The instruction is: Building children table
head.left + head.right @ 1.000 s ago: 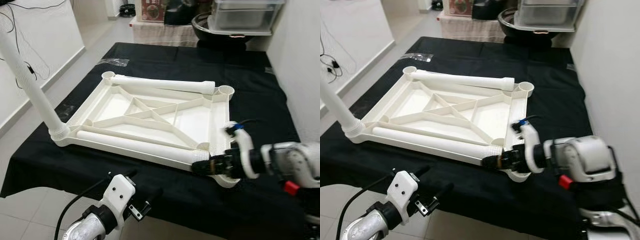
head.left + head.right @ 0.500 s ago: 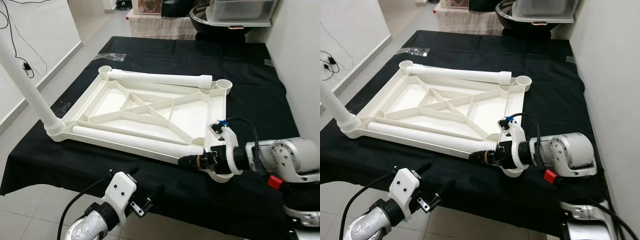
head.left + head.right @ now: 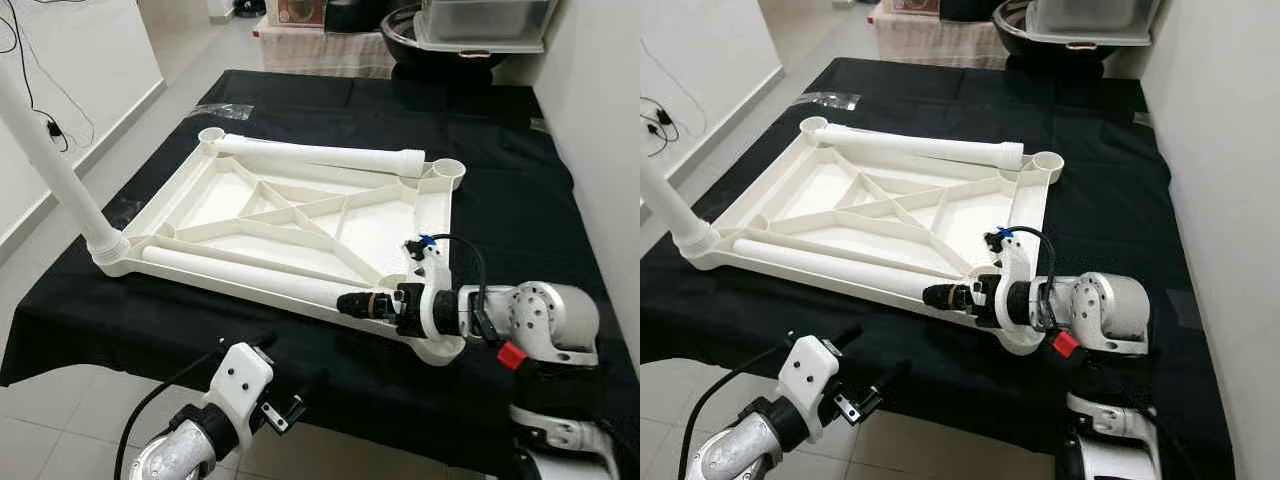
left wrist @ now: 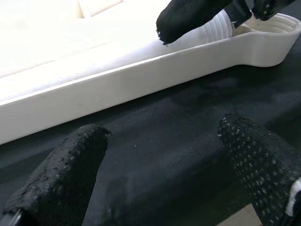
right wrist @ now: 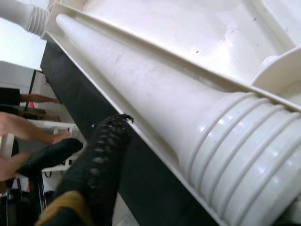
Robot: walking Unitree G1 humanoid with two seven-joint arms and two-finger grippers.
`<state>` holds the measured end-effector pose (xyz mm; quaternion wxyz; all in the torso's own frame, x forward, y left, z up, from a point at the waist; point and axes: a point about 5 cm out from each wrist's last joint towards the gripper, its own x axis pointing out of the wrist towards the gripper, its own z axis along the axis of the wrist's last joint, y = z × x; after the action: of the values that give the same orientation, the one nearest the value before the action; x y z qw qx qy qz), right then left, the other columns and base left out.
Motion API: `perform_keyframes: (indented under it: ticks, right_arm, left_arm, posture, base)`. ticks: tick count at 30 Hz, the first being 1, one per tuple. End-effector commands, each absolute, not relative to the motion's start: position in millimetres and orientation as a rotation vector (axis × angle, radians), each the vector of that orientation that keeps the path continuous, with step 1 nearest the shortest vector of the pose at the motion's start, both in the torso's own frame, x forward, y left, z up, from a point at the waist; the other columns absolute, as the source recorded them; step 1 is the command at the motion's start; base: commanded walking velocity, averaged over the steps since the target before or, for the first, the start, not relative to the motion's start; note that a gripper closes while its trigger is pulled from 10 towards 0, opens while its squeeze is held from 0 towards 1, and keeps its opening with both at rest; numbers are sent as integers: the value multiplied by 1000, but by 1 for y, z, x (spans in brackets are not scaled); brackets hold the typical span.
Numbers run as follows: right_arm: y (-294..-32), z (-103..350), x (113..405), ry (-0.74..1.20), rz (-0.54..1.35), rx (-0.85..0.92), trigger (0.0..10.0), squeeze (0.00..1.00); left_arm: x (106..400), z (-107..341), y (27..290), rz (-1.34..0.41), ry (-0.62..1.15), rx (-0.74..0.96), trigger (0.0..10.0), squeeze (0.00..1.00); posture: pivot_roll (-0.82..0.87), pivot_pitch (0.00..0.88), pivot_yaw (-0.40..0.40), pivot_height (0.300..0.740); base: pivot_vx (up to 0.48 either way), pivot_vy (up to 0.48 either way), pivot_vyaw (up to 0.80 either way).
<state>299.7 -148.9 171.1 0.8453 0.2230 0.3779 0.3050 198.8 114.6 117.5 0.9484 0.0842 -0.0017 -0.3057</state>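
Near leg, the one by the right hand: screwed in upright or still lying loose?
Lying loose. The near leg lies flat along the upturned tabletop's front edge, threaded end at the right hand, beside the corner socket.

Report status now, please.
Right end effector at threaded end of near leg, grip unclear. Left end effector open, idle. Tabletop inverted; one leg fitted.

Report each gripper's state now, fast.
Left gripper: open, holding nothing, over the black cloth beside the tabletop.
Right gripper: open by the near table leg, at its threaded end.
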Motion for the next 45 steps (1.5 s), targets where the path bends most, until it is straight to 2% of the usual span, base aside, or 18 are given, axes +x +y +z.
perform_keyframes:
  ticks: [1,12,17,25,30,31,32,34,37,38,39,42,44,45]
  right_arm:
    - [-148,175,302,772,638,485,0,0]
    - [-152,183,306,700,623,597,0,0]
    - [-157,199,301,562,736,702,0,0]
    - [-163,205,297,465,791,738,0,0]
    - [-188,216,296,325,763,796,0,0]
    - [-207,228,297,228,730,826,0,0]
    - [-214,233,297,186,718,840,0,0]
    - [-218,237,297,160,712,849,0,0]
    - [-230,245,298,80,673,865,0,0]
    - [-233,255,298,-22,659,882,0,0]
    - [-233,255,298,-22,659,882,0,0]
    - [-226,259,301,-111,646,918,0,0]
    - [-226,259,301,-111,646,918,0,0]
    - [-216,259,304,-122,646,921,0,0]
  left_arm:
    - [195,115,113,-632,17,161,10000,0]
    - [197,115,113,-632,20,161,10000,0]
    - [198,115,114,-636,24,164,10000,0]
    - [198,114,115,-636,28,165,10000,0]
    - [201,117,120,-626,27,154,10000,0]
    - [207,125,121,-611,-1,130,10000,0]
    - [209,129,121,-607,-14,117,10000,0]
    - [211,131,121,-605,-22,108,10000,0]
    - [218,144,115,-621,-63,51,10000,0]
    - [233,172,107,-623,-153,-88,10000,0]
    - [233,172,107,-623,-153,-88,10000,0]
    - [255,210,104,-600,-261,-282,10000,0]
    - [255,210,104,-600,-261,-282,10000,0]
    - [268,230,104,-604,-312,-388,10000,0]
  posture:
    - [-39,150,-5,740]
    - [-40,147,0,740]
    - [-41,143,6,740]
    - [-38,142,9,740]
    - [-34,137,19,740]
    - [-38,130,27,740]
    - [-39,129,28,740]
    - [-39,129,28,740]
    - [-45,119,39,740]
    - [-47,113,41,740]
    - [-47,113,41,740]
    - [-45,104,43,740]
    - [-45,104,43,740]
    - [-46,95,48,740]
  base:
    - [0,0,0]
    - [0,0,0]
    - [0,0,0]
    - [0,0,0]
    - [0,0,0]
    - [0,0,0]
    - [0,0,0]
    - [0,0,0]
    - [0,0,0]
    - [0,0,0]
    - [0,0,0]
    - [0,0,0]
    - [0,0,0]
    - [0,0,0]
